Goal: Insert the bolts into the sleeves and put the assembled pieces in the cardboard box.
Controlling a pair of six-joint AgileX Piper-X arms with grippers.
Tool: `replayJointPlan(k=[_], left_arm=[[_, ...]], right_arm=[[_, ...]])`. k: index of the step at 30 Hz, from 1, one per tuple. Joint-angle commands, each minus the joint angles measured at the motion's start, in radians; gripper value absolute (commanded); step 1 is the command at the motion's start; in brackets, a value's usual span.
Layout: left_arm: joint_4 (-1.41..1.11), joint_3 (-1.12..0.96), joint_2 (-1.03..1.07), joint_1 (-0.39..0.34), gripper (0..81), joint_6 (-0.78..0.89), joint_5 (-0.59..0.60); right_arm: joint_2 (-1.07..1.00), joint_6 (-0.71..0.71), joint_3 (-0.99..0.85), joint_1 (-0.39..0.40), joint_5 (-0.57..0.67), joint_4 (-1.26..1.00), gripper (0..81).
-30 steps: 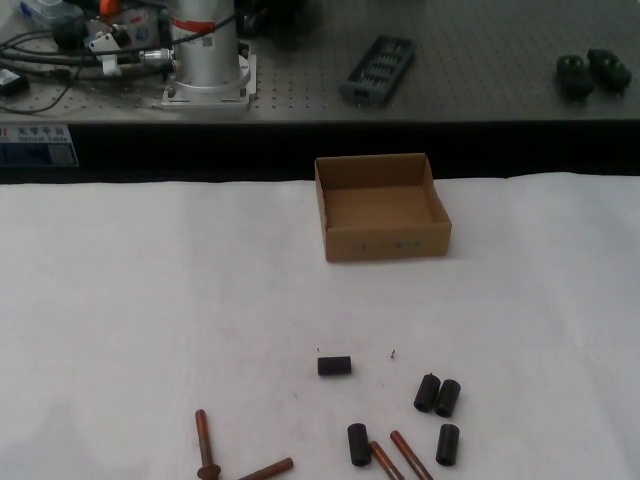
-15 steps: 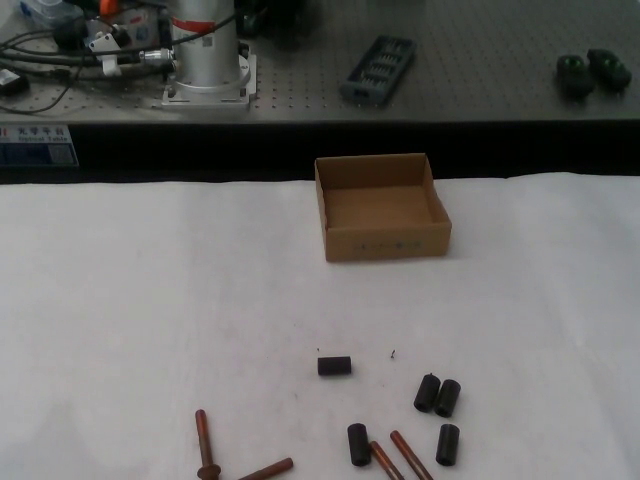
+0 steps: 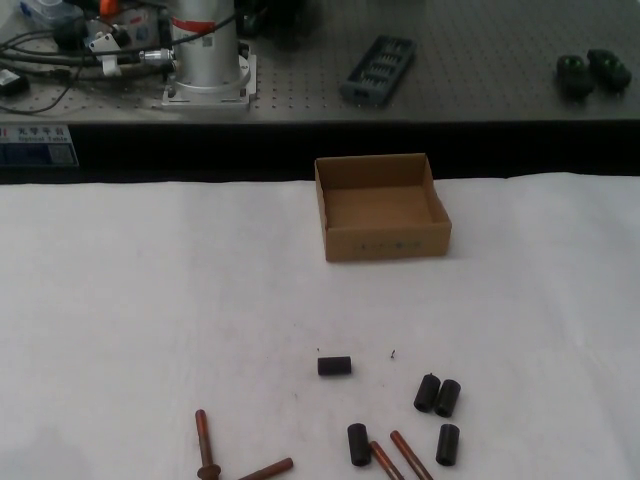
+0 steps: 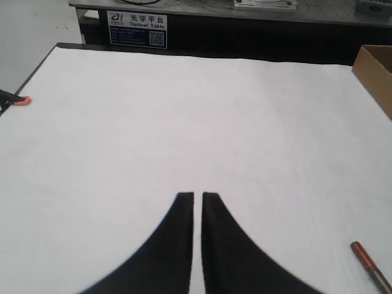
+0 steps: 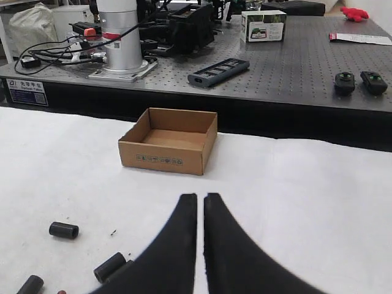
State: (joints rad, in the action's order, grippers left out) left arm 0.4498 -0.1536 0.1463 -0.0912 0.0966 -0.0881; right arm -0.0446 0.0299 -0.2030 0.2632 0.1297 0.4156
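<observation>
Pinched together on nothing: left gripper (image 4: 197, 197) and right gripper (image 5: 201, 197). In the high view, cardboard box (image 3: 388, 244) at upper centre, sleeves (image 3: 448, 398) and bolts (image 3: 205, 445) well below it toward the bottom edge. Well ahead of the right gripper, that box; closer beside it, some sleeves.

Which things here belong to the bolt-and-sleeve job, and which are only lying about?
For the job: cardboard box, copper bolts, black sleeves.

Lying about, on the table behind: black tray, silver post, two small black parts.
</observation>
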Motion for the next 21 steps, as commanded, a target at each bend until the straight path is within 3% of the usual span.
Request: replayJointPlan(k=[1,6,21], left_arm=[[0.005,-0.005,-0.003,-0.001,4.5,0.010,0.026],[-0.002,-0.005,-0.003,-0.001,4.5,0.010,0.102],[-0.116,-0.005,-0.003,-0.001,4.5,0.010,0.102]], right_arm=[[0.002,0.015,-0.007,0.001,-0.002,0.008,4.3],[0.002,0.017,-0.007,0.001,-0.002,0.035,4.3],[0.002,0.017,-0.007,0.001,-0.002,0.025,4.3]])
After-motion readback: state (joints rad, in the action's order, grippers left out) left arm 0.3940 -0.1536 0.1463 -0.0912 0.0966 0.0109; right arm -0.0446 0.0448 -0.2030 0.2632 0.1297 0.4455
